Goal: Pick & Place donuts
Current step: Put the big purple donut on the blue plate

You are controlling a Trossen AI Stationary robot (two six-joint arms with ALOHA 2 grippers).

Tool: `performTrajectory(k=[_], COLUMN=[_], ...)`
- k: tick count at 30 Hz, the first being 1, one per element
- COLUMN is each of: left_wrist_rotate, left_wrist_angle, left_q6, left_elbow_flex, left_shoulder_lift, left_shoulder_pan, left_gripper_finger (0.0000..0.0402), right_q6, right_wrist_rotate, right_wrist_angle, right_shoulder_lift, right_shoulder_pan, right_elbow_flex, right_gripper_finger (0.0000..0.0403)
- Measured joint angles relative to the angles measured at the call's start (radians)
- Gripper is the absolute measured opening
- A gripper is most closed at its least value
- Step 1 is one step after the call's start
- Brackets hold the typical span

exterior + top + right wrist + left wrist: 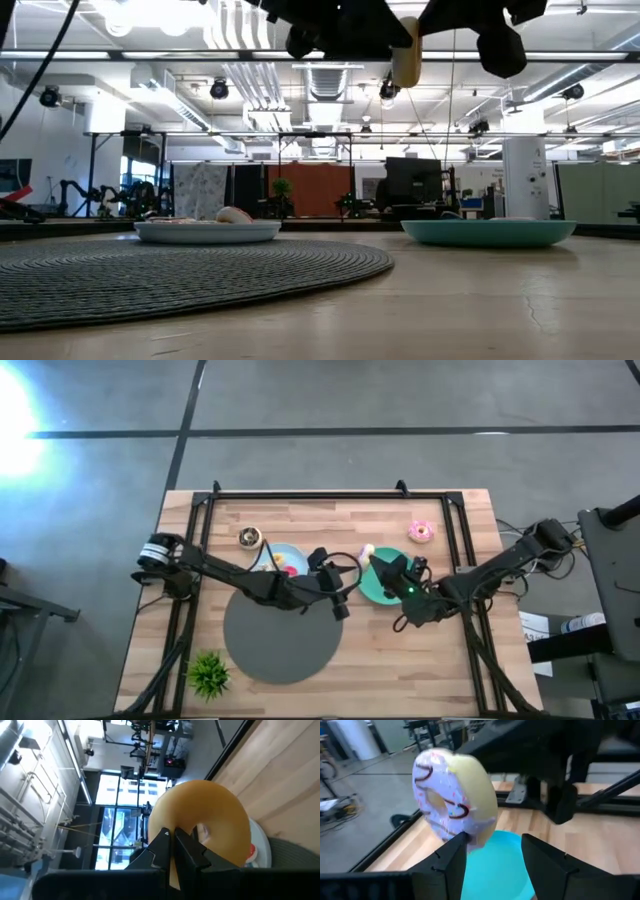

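Note:
A donut [452,795] with pale lilac icing and yellow-tan dough hangs high over the far-left rim of the green plate [385,588], and my right gripper [174,840] is shut on it. My left gripper [492,845] stands open just in front of it, level, its fingers below the donut's lower edge; whether one touches it I cannot tell. In the low view the donut [406,50] shows edge-on, upright. A pink donut [421,531] and a brown one [249,538] lie flat on the table. The light blue plate [272,555] holds more donuts. My right gripper pinches the donut's ring [170,827] between its two fingers, on the plain tan side beside the hole. The fingers come in about level from the table's right. The donut stands upright on edge, lifted clear of plate and table.
A round grey woven mat [282,635] lies at the near middle, and a small green plant [208,673] at the near left corner. A black frame [330,495] runs along the table's far and side edges. The two arms meet close together over the middle.

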Motion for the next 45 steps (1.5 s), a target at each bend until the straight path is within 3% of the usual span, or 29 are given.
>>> performTrajectory(k=[11,21,27,33,37,40,45], left_wrist_rotate=[-0.144,-0.114,-0.105,-0.101,-0.097,-0.037,0.107], left_wrist_angle=[0.003,0.002,-0.011,-0.062,-0.133,-0.160,-0.155], left_q6=[0.007,0.026,0.101,0.123,0.135,0.162,0.288], left_elbow_flex=[0.007,0.006,0.004,0.004,0.003,0.001,0.012], left_shoulder_lift=[0.015,0.014,0.013,0.013,0.012,0.024,0.111], left_shoulder_pan=[0.015,0.034,0.035,0.036,0.036,0.044,0.065], left_gripper_finger=[0.0165,0.0163,0.0109,0.0016,0.0008,0.0007,0.0006], right_q6=[0.101,0.088,0.070,0.070,0.082,0.063,-0.122], right_wrist_rotate=[-0.007,-0.027,-0.083,-0.133,-0.185,-0.200,-0.196], right_wrist_angle=[0.003,0.028,-0.013,-0.169,-0.413,-0.570,-0.608], right_shoulder_lift=[0.030,0.030,0.029,-0.003,-0.094,-0.189,-0.333], right_shoulder_pan=[0.004,0.004,0.004,0.007,0.029,0.052,0.058], right_elbow_flex=[-0.002,-0.002,-0.002,-0.002,-0.003,-0.003,-0.002], right_gripper_finger=[0.0008,0.0008,0.0013,0.0057,0.0102,0.0135,0.0172])
